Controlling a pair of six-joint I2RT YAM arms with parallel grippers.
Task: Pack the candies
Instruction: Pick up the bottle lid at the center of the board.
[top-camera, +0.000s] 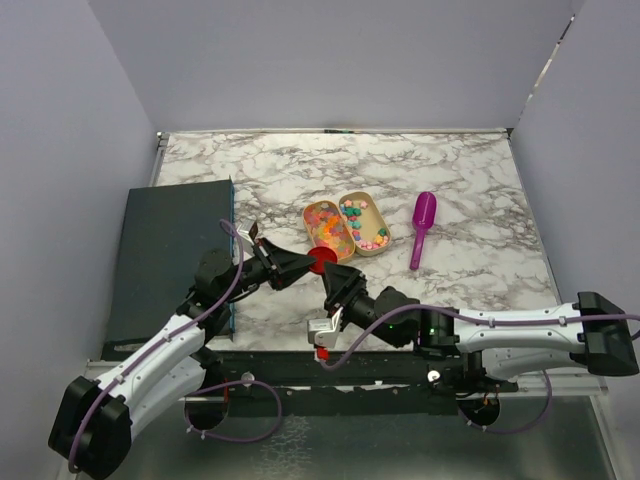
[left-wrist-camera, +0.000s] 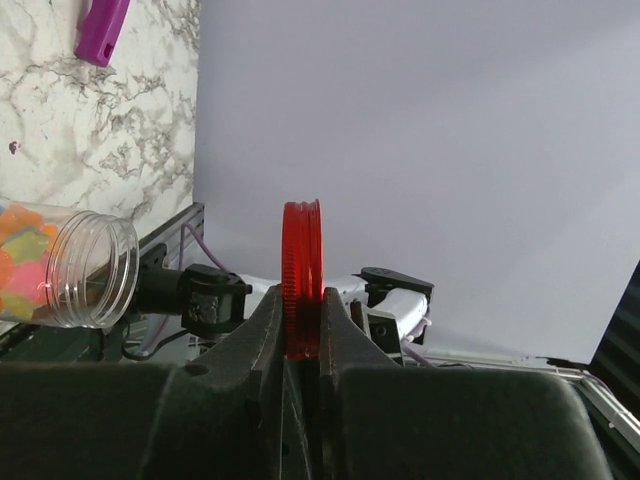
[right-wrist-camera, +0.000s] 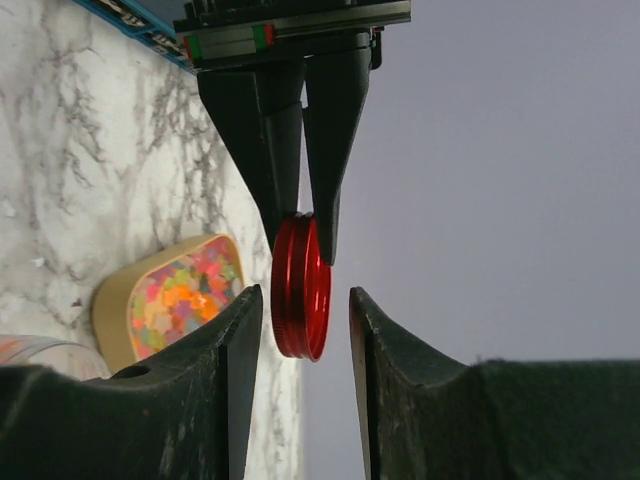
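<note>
The candies lie in two tan oval trays, one (top-camera: 330, 228) beside the other (top-camera: 365, 222), mid-table; one tray of candies (right-wrist-camera: 180, 295) also shows in the right wrist view. My left gripper (top-camera: 308, 263) is shut on a shiny red round lid (left-wrist-camera: 302, 275), held flat above the table. My right gripper (right-wrist-camera: 305, 310) faces it, open, with a finger on each side of the lid (right-wrist-camera: 301, 288) and a gap to both. A clear threaded jar (left-wrist-camera: 85, 270) holding some candies lies at the left in the left wrist view.
A purple scoop (top-camera: 422, 228) lies right of the trays on the marble table (top-camera: 470, 180). A dark flat box (top-camera: 170, 260) covers the table's left side. Grey walls enclose the back and sides.
</note>
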